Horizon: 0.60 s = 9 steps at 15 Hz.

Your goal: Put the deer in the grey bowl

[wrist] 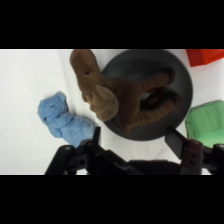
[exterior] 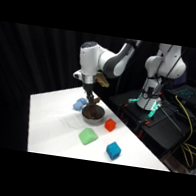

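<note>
Deer draped across bowl rim, gripper above.

Table [exterior: 52, 125]; gripper [wrist: 132, 137], fingers spread, nothing pinched; deer [wrist: 120, 97], directly beyond it, long axis 10 to 4 o'clock, hind end inside bowl [wrist: 182, 80], head overhanging rim at 10 o'clock.

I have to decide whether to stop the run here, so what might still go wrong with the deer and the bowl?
1. The deer lies only partly in the grey bowl; its head hangs over the rim, so it might tip or slide out.
2. The gripper sits low over the bowl with its fingers spread, so pulling away could snag the toy.
3. The light blue toy lies close beside the rim and may get nudged.
</note>
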{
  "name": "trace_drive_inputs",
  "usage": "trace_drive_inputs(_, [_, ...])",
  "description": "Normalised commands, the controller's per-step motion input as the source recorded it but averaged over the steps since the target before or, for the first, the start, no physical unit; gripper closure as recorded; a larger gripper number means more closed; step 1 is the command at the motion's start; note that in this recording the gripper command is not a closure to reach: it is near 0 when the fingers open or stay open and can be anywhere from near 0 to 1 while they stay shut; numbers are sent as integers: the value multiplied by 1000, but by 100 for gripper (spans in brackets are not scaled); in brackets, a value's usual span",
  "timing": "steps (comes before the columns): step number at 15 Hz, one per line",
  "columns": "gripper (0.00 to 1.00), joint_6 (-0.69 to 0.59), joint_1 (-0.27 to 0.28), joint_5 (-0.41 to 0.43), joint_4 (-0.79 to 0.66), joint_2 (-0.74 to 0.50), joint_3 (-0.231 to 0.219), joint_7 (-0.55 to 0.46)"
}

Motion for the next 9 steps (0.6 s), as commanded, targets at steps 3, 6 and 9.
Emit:
trace_drive_inputs(3, [0, -549, -3, 55, 291, -376, 22, -190])
trace_drive_inputs(6, [0, -612, -17, 52, 399, -322, 43, -171])
trace_drive_inputs(9, [0, -540, -10, -96, 418, -186, 64, 2])
